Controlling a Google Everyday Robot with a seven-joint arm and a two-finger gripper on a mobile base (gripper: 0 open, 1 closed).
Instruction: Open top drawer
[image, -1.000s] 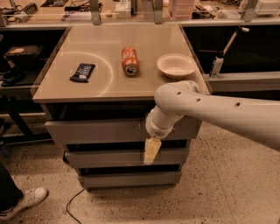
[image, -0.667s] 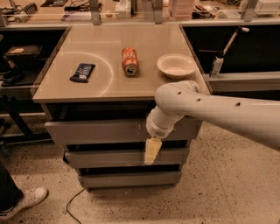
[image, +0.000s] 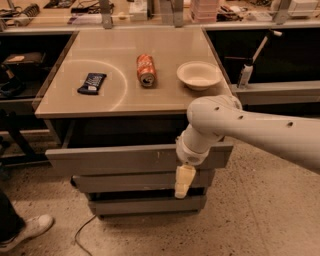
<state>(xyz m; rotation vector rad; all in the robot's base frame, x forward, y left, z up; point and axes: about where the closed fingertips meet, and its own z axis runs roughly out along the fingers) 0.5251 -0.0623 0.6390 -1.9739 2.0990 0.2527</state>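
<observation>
The top drawer (image: 115, 159) is the wide grey front panel under the tabletop, with pale scratches right of centre. It stands pulled out a little, with a dark gap above it; its inside is hidden. My gripper (image: 183, 183) hangs pointing down from the white arm (image: 235, 125). It is at the drawer front's lower right edge, in front of the narrower second drawer front (image: 125, 181).
On the beige tabletop (image: 165, 92) lie a dark snack packet (image: 92, 83), an orange can (image: 145, 70) on its side and a white bowl (image: 199, 75). A third drawer front (image: 145, 205) is lowest. A person's shoe (image: 27, 231) and a cable (image: 82, 230) are on the floor at left.
The top drawer front has come out toward the camera and sits lower and wider in view. My gripper has moved with it, down and slightly right.
</observation>
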